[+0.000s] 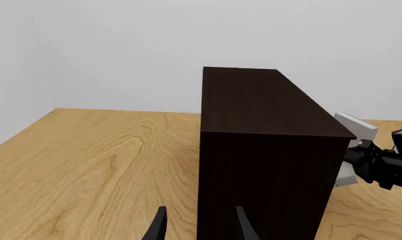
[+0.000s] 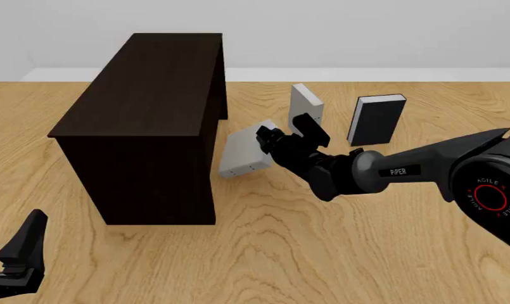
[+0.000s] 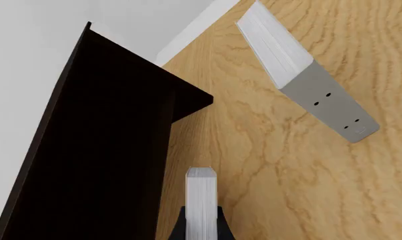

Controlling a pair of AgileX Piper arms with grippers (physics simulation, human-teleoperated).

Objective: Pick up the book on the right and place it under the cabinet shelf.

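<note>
Gripping slim grey book (image 2: 240, 154), gripper (image 2: 267, 144)

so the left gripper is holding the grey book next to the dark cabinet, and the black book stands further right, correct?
Not quite: the right gripper holds the grey book, as the front view shows. The left gripper sits open near the table's near edge. The book is beside the cabinet, with the black book further right.

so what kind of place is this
Likely a simulated tabletop test scene, not a real room: a bare wooden table, blank pale walls, a dark cabinet, and the right gripper holding a grey book.
</note>
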